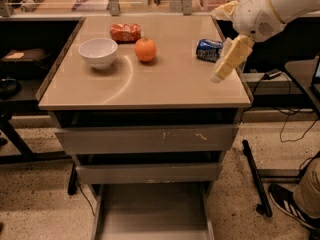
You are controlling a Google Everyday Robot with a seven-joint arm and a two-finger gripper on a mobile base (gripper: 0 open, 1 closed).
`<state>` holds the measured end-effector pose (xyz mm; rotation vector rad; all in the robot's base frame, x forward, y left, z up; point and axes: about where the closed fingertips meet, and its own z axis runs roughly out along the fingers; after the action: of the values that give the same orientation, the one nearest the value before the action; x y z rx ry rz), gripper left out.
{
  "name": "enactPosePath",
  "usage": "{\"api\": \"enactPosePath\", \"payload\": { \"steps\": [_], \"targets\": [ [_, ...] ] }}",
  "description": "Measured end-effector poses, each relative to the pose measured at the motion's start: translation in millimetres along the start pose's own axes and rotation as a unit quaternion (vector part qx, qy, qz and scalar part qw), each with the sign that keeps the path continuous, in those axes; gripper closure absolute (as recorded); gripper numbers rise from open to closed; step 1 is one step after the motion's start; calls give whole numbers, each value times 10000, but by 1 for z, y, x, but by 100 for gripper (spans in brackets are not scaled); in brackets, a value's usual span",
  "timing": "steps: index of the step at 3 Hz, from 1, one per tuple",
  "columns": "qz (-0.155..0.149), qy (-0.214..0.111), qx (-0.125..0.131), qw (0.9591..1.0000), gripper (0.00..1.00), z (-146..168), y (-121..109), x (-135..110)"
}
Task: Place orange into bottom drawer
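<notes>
The orange (pixel 145 49) sits on the tan table top (pixel 165 86), toward the back, between a white bowl and a blue can. The bottom drawer (pixel 150 209) is pulled out at the foot of the cabinet, and its flat grey floor shows nothing in it. My gripper (pixel 218 77) hangs from the white arm at the upper right. It points down and to the left over the table's right side, just in front of the can, well to the right of the orange and apart from it. It holds nothing that I can see.
A white bowl (pixel 98 52) and an orange-red snack bag (pixel 125 32) lie left of the orange. A blue can (pixel 208 49) lies on its side to its right. Two upper grey drawers (pixel 145 140) are closed. A person's shoe (pixel 282 201) and a black stand leg (pixel 255 176) are on the floor at right.
</notes>
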<state>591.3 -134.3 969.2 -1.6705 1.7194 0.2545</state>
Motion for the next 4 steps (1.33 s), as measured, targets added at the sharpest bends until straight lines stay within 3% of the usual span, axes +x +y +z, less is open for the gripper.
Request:
{"api": "enactPosePath", "payload": {
  "steps": [2, 3, 4],
  "targets": [
    [68, -150, -44, 9999, 0, 6, -4, 0],
    [157, -379, 117, 9991, 0, 14, -9, 1],
    [677, -1023, 425, 9915, 0, 36, -24, 9]
  ]
}}
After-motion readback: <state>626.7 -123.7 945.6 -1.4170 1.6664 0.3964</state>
